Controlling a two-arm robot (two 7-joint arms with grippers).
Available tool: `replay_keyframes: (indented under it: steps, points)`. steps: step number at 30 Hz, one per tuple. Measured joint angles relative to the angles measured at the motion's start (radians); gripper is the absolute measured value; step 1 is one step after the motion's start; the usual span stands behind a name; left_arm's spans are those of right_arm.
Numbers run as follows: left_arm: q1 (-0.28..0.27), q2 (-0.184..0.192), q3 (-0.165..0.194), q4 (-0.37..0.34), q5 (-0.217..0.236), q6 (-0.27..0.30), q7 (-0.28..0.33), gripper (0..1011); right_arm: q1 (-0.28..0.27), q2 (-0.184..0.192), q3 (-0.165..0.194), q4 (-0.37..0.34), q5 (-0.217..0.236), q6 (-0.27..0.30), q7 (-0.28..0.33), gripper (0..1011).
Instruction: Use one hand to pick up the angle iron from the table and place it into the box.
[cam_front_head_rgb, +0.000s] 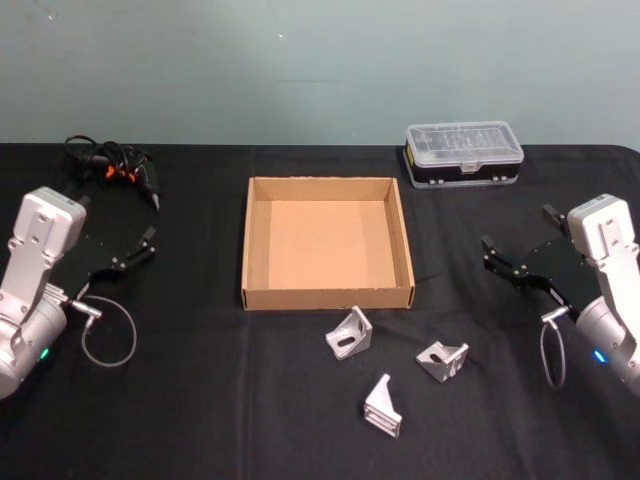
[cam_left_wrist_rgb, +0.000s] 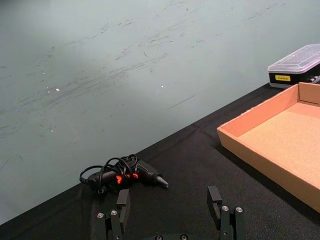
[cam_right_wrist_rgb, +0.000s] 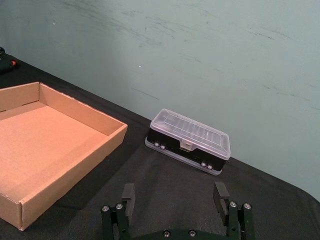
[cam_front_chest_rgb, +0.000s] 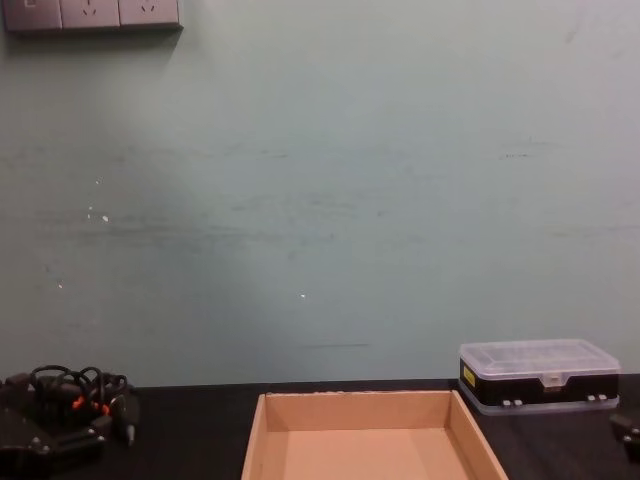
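Three silver angle irons lie on the black table (cam_front_head_rgb: 200, 400) in front of the box: one (cam_front_head_rgb: 349, 334) just below its front wall, one (cam_front_head_rgb: 443, 360) to the right, one (cam_front_head_rgb: 383, 406) nearest me. The tan cardboard box (cam_front_head_rgb: 327, 297) is empty, its wall also visible in the wrist and chest views (cam_left_wrist_rgb: 260, 162) (cam_right_wrist_rgb: 75, 165) (cam_front_chest_rgb: 260, 430). My left gripper (cam_front_head_rgb: 140, 250) (cam_left_wrist_rgb: 170, 205) hovers open at the table's left, well away from the irons. At the right side my right gripper (cam_front_head_rgb: 515, 250) (cam_right_wrist_rgb: 175, 200) also stands open, holding nothing.
A clear-lidded plastic case (cam_front_head_rgb: 463, 155) (cam_right_wrist_rgb: 189, 141) (cam_front_chest_rgb: 538, 375) (cam_left_wrist_rgb: 296, 65) sits behind the box at the back right. A black tool with tangled cable (cam_front_head_rgb: 115, 165) (cam_left_wrist_rgb: 122, 175) (cam_front_chest_rgb: 65, 405) lies at the back left. A green wall stands behind the table.
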Motion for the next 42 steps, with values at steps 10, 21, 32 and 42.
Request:
replay_keyframes:
  steps: [10,21,32,42]
  points:
    - [0.000,0.000,0.000,0.000,0.000,0.000,0.000,1011,0.000,0.000,0.000,0.000,0.000,0.000,0.000,1002]
    - [0.000,0.000,0.000,0.000,0.000,0.000,0.000,1012,0.000,0.000,0.000,0.000,0.000,0.000,0.000,1003]
    - [0.000,0.000,0.000,0.000,0.000,0.000,0.000,1011,0.000,0.000,0.000,0.000,0.000,0.000,0.000,1003]
    - [0.000,0.000,0.000,0.000,0.000,0.000,0.000,1011,0.000,0.000,0.000,0.000,0.000,0.000,0.000,1003]
